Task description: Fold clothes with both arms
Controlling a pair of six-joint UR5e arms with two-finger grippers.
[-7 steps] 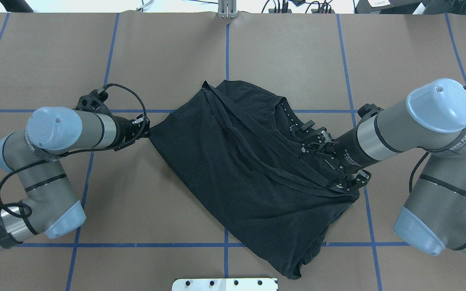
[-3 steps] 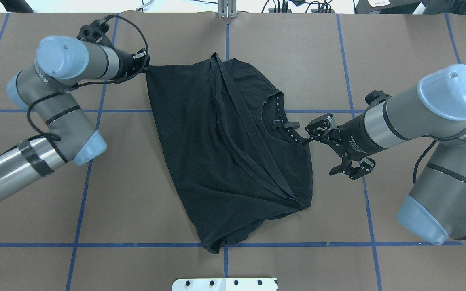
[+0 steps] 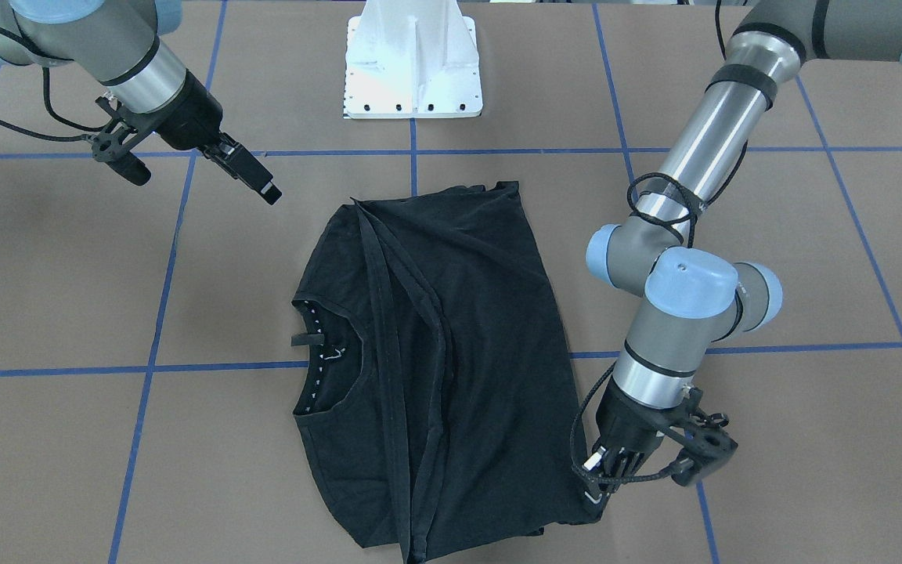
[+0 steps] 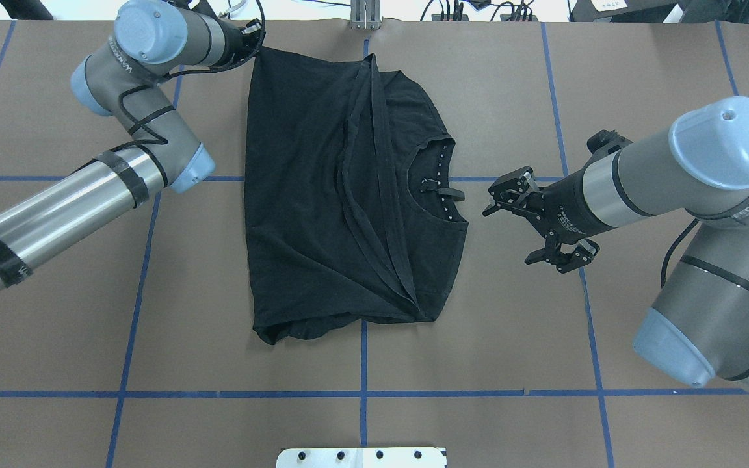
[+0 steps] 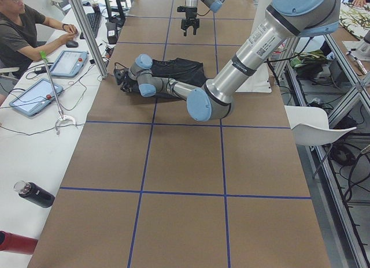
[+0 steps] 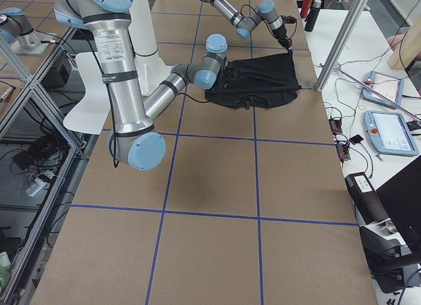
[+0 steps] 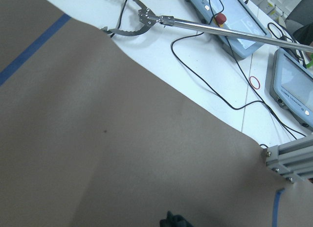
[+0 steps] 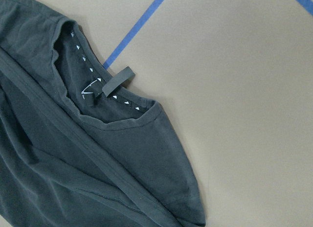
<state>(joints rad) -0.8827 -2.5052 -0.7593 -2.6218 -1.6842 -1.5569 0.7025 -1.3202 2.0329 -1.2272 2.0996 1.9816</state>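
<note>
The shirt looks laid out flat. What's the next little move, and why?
Probably the left gripper should open and release the far corner of the T-shirt: it lies spread on the table, while the right gripper hovers open beside the collar, touching nothing, so a fresh two-handed grasp seems due.

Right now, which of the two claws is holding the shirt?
The left claw, pinching the T-shirt's far corner. The right claw hangs open beside the collar, touching no cloth.
</note>
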